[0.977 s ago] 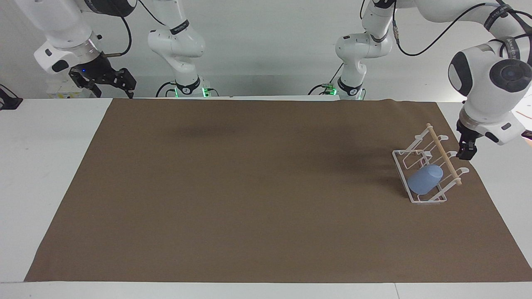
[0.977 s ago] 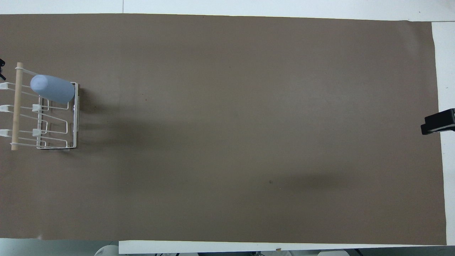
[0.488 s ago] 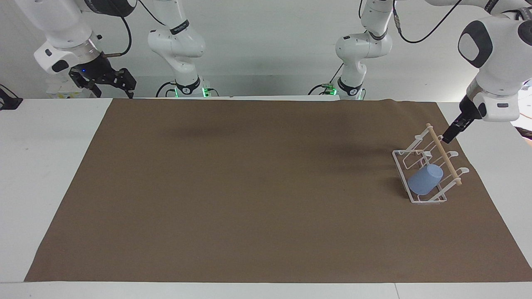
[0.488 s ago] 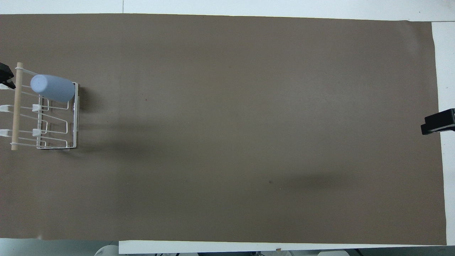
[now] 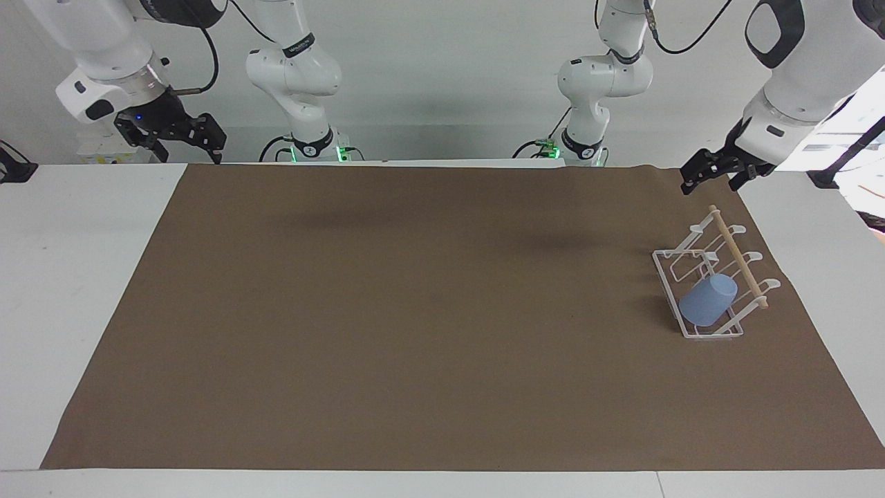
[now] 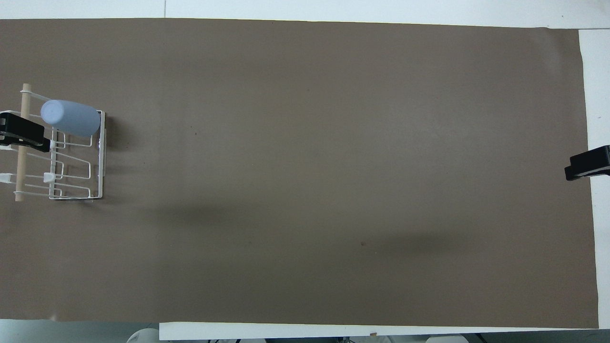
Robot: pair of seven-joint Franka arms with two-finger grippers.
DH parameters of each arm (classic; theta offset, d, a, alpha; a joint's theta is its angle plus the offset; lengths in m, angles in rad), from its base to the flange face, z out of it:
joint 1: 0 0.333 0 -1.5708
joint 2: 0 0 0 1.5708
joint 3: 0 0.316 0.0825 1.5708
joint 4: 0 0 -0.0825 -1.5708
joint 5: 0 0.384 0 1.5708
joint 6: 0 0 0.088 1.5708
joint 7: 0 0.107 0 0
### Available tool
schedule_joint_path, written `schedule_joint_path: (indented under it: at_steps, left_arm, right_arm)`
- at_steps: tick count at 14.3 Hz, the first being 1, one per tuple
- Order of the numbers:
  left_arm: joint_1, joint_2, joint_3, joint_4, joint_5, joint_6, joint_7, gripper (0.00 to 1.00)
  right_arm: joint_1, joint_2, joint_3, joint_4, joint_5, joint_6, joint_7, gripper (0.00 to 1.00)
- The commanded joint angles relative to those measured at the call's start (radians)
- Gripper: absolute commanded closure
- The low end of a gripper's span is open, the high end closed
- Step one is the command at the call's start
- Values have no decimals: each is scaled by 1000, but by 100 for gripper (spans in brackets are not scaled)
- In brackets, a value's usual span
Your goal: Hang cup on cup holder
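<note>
The light-blue cup [image 5: 706, 299] hangs mouth-down on a slanted prong of the white wire cup holder [image 5: 668, 278], at the holder's end farthest from the robots. Both also show in the overhead view, the cup [image 6: 71, 118] on the holder [image 6: 76, 178]. The holder stands at the left arm's end of the table. My left gripper [image 5: 709, 185] is open and empty, raised in the air above the holder's end nearest the robots. In the overhead view it [image 6: 23, 135] overlaps the wooden rod. My right gripper [image 5: 188, 153] is open and empty, waiting raised at the right arm's end.
A brown mat [image 5: 415, 311] covers most of the white table [image 5: 69, 277]. The holder sits near the mat's edge at the left arm's end. The right gripper's tip [image 6: 587, 164] shows at the mat's other edge in the overhead view.
My left gripper has risen from beside the holder's wooden rod and swung toward the robots, now well above the holder. The cup stays on its prong. The right arm has not moved.
</note>
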Motion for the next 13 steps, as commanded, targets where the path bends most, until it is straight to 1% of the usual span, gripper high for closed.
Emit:
schedule_joint_path:
  at_steps: [1, 3, 4, 5, 6, 7, 13]
  left_arm:
    - [-55, -14, 7, -5, -22, -6, 48, 0]
    - [-83, -5, 13, 28, -22, -8, 41, 0]
    - [-80, 6, 16, 33, -27, -6, 40, 0]
    - [-75, 32, 14, 42, -32, -6, 41, 0]
    - [-72, 43, 14, 71, -32, -6, 43, 0]
    - [-66, 49, 13, 79, -32, -5, 43, 0]
    - [-52, 48, 11, 78, -30, -5, 52, 0]
  right_arm:
    - [0, -4, 4, 3, -15, -8, 6, 1]
    - [-1, -4, 5, 3, -15, -7, 6, 1]
    - [-1, -4, 5, 3, -17, -7, 6, 1]
    - [0, -4, 5, 3, -18, -5, 6, 1]
    - [2, -3, 5, 5, -18, -5, 6, 1]
    - [4, -3, 5, 8, -20, -5, 6, 1]
    - [4, -4, 7, 6, -20, -5, 6, 1]
